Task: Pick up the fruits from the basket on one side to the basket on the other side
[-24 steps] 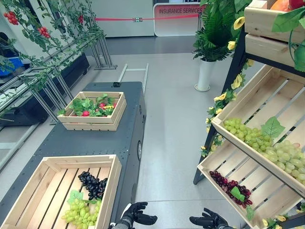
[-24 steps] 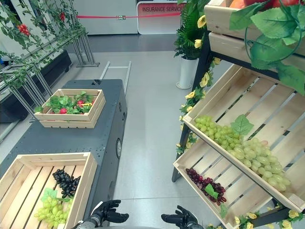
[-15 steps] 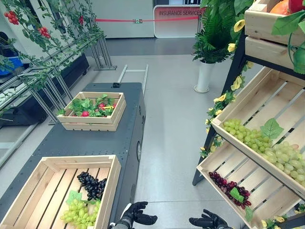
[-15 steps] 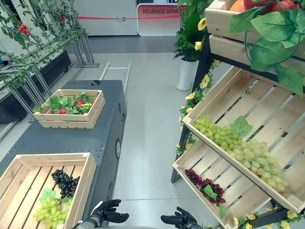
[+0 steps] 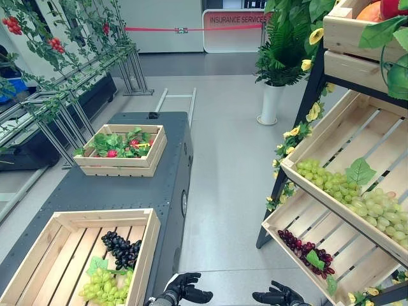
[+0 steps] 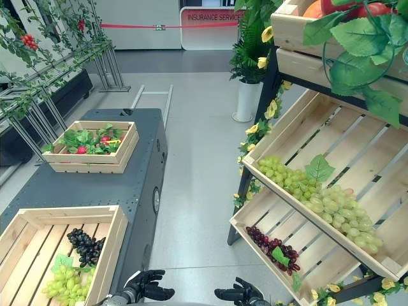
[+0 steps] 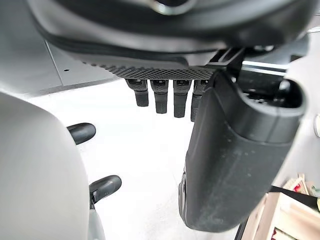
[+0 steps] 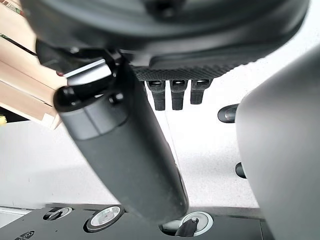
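left eye view, my hands: my left hand (image 5: 185,292) and my right hand (image 5: 278,297) sit low at the bottom edge, over the grey floor (image 5: 223,166), near each other but apart.
left eye view, near crate: a wooden crate (image 5: 60,245) on the dark cart (image 5: 115,188) to my left has black grapes (image 5: 121,247) and green grapes (image 5: 102,285) in it, with a green leaf between them.
left eye view, far crate: a small crate (image 5: 122,167) further back on the cart has leaves and red fruit inside.
right eye view, shelf: a wooden shelf stand (image 6: 331,140) is on my right. its middle tray holds a long pile of green grapes (image 6: 319,197) with a leaf on top.
right eye view, low tray: dark red grapes (image 6: 274,247) lie in the bottom tray (image 6: 255,220), at its front part.
right eye view, top box: orange and red fruit peek over the top box (image 6: 299,29), behind big leaves.
right eye view, far back: a white pot with a green plant (image 6: 245,95) stands on the floor by the shelf.
left wrist view, my fingers: my left fingers (image 7: 165,102) point straight out and the thumb sticks out in front. they are loose and hold nothing.
right wrist view, my fingers: my right fingers (image 8: 175,95) are straight too, the thumb out in front, nothing in them. a bit of the wooden shelf shows at the side.
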Robot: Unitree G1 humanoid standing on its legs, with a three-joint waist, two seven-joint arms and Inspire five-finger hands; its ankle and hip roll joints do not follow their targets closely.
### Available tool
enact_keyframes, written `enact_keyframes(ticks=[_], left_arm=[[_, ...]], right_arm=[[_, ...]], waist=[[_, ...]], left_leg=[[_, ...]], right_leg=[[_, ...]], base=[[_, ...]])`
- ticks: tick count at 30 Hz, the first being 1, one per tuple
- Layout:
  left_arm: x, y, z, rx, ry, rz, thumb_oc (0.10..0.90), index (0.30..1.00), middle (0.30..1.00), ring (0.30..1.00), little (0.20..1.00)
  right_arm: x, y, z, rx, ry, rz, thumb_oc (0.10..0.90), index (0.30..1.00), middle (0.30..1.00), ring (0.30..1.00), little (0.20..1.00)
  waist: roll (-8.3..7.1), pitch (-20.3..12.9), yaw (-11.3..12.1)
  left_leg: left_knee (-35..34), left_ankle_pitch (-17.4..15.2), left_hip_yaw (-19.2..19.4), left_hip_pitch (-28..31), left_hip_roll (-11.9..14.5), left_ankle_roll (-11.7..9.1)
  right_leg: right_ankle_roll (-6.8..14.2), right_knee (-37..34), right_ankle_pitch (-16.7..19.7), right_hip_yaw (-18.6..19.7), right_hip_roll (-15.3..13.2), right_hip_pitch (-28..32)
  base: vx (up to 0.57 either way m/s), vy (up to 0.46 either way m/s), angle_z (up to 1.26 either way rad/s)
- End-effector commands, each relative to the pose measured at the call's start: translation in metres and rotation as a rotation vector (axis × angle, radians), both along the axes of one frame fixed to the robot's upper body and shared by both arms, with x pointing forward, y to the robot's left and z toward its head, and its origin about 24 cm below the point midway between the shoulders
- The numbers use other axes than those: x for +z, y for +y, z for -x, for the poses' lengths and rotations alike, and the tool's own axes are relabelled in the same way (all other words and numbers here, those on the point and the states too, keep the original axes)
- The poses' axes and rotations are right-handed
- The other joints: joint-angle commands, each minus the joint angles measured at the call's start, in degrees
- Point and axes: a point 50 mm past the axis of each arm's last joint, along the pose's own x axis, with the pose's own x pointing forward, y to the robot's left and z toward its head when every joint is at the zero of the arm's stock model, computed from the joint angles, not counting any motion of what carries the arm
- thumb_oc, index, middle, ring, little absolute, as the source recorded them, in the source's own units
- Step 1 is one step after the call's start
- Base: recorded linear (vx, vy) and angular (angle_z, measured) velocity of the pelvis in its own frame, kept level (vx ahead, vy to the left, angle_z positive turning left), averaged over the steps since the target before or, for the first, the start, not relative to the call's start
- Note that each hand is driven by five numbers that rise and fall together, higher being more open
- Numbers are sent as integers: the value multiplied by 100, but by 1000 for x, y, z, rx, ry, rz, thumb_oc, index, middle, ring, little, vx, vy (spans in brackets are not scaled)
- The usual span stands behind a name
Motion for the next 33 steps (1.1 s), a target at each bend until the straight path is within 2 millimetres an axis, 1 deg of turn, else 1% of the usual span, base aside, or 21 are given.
enact_keyframes(ticks=[1, 4, 6, 7, 8, 10, 13, 14, 15, 16, 17, 18, 19, 20, 22, 23, 25, 28, 30, 31, 33], left_arm=[[7, -14, -21, -220, -120, -48, 800, 900, 900, 900, 900], [13, -19, -31, -358, -200, -96, 800, 900, 900, 900, 900], [16, -21, -35, -396, -236, -107, 800, 900, 900, 900, 900], [21, -24, -42, -453, -307, -124, 800, 900, 900, 900, 900], [24, -25, -46, -466, -348, -132, 800, 900, 900, 900, 900], [33, -25, -57, -446, -460, -145, 800, 900, 900, 900, 900], [57, -17, -82, -317, -680, -174, 800, 900, 900, 900, 900], [62, -14, -87, -281, -717, -182, 800, 900, 900, 900, 900], [72, -7, -96, -227, -777, -199, 800, 900, 900, 900, 900], [90, 6, -112, -155, -876, -222, 800, 900, 900, 900, 900], [93, 8, -114, -141, -894, -230, 800, 900, 900, 900, 900], [110, 20, -124, -87, -981, -268, 800, 900, 900, 900, 900], [118, 27, -128, -67, -1014, -286, 800, 900, 900, 900, 900], [136, 46, -135, -30, -1087, -331, 800, 900, 900, 900, 900], [156, 67, -139, 8, -1156, -385, 800, 900, 900, 900, 900], [160, 72, -139, 18, -1172, -402, 800, 900, 900, 900, 900], [182, 95, -142, 36, -1225, -474, 800, 900, 900, 900, 900], [202, 117, -142, 34, -1265, -585, 800, 900, 900, 900, 900], [210, 125, -142, 35, -1273, -650, 800, 900, 900, 900, 900], [216, 133, -141, 37, -1282, -703, 800, 900, 900, 900, 900], [220, 139, -141, 38, -1284, -752, 800, 900, 900, 900, 900]], right_arm=[[3, 3, -19, 36, -40, -10, 800, 900, 900, 900, 900], [5, 3, -23, 38, -49, -5, 800, 900, 900, 900, 900], [5, 3, -25, 40, -53, -4, 800, 900, 900, 900, 900], [6, 2, -27, 41, -59, 1, 800, 900, 900, 900, 900], [6, 1, -29, 42, -62, 3, 800, 900, 900, 900, 900], [7, 0, -31, 42, -68, 9, 800, 900, 900, 900, 900], [9, -5, -34, 38, -80, 17, 800, 900, 900, 900, 900], [10, -5, -35, 38, -81, 19, 800, 900, 900, 900, 900], [10, -7, -35, 37, -84, 23, 800, 900, 900, 900, 900], [10, -10, -34, 34, -85, 29, 800, 900, 900, 900, 900], [10, -10, -34, 35, -84, 30, 800, 900, 900, 900, 900], [10, -13, -31, 30, -80, 37, 800, 900, 900, 900, 900], [10, -14, -29, 28, -76, 39, 800, 900, 900, 900, 900], [9, -18, -23, 17, -65, 47, 800, 900, 900, 900, 900], [8, -23, -16, 4, -55, 57, 800, 900, 900, 900, 900], [8, -25, -15, 2, -54, 59, 800, 900, 900, 900, 900], [8, -31, -10, -9, -54, 67, 800, 900, 900, 900, 900], [9, -37, -5, -24, -57, 76, 800, 900, 900, 900, 900], [10, -39, -4, -13, -68, 82, 800, 900, 900, 900, 900], [11, -41, -7, 3, -89, 85, 800, 900, 900, 900, 900], [13, -41, -9, 25, -109, 85, 800, 900, 900, 900, 900]], waist=[[-96, 172, 101], [-67, 209, 104], [-53, 224, 103], [-27, 255, 103], [-12, 268, 102], [22, 306, 102], [67, 369, 141], [75, 381, 152], [86, 400, 178], [94, 420, 218], [95, 425, 228], [100, 433, 279], [98, 434, 306], [96, 430, 367], [96, 420, 426], [99, 420, 441], [114, 427, 487], [132, 448, 532], [138, 473, 535], [141, 511, 541], [136, 556, 544]], left_leg=[[52, -470, 57, 63, -284, 154], [52, -456, 42, 44, -290, 154], [52, -451, 42, 35, -294, 156], [52, -440, 36, 19, -297, 156], [52, -435, 30, 10, -300, 157], [52, -422, 18, -9, -307, 162], [52, -396, -36, -71, -331, 175], [52, -388, -49, -84, -335, 176], [52, -373, -78, -108, -346, 179], [52, -349, -121, -148, -357, 180], [52, -345, -131, -155, -360, 180], [52, -332, -175, -181, -370, 181], [52, -326, -198, -193, -373, 179], [52, -309, -253, -214, -382, 170], [52, -291, -307, -244, -388, 153], [52, -286, -318, -252, -390, 149], [52, -255, -363, -290, -397, 129], [52, -215, -405, -336, -403, 102], [52, -200, -418, -362, -403, 94], [52, -185, -426, -389, -402, 91], [52, -164, -431, -420, -398, 88]], right_leg=[[245, 34, -93, -120, -261, 244], [249, 34, -90, -125, -277, 232], [252, 34, -88, -124, -282, 225], [256, 34, -86, -140, -293, 215], [260, 34, -86, -147, -299, 208], [265, 34, -85, -164, -315, 195], [264, 34, -94, -209, -342, 156], [262, 34, -94, -217, -347, 148], [258, 34, -92, -239, -360, 134], [248, 34, -91, -279, -378, 110], [246, 34, -91, -286, -381, 107], [235, 34, -97, -331, -398, 96], [231, 34, -97, -351, -404, 91], [230, 34, -97, -412, -424, 86], [235, 34, -102, -477, -446, 77], [235, 34, -101, -490, -452, 72], [233, 34, -91, -546, -475, 45], [234, 34, -81, -614, -493, 13], [235, 34, -79, -632, -497, -9], [232, 34, -72, -652, -497, -35], [228, 34, -60, -659, -495, -66]], base=[[0, 0, 0], [-35, -6, 1], [-17, 1, 1], [-35, 2, 1], [-39, 5, 3], [-30, 10, 3], [-29, 12, 4], [-25, 20, 4], [-28, 31, 4], [-25, 29, 6], [-18, 32, 11], [-2, 21, 13], [11, 31, 21], [22, 27, 24], [21, 35, 28], [17, 43, 23], [27, 59, 11], [45, 73, 12], [57, 78, 24], [55, 85, 16], [36, 75, 2]])
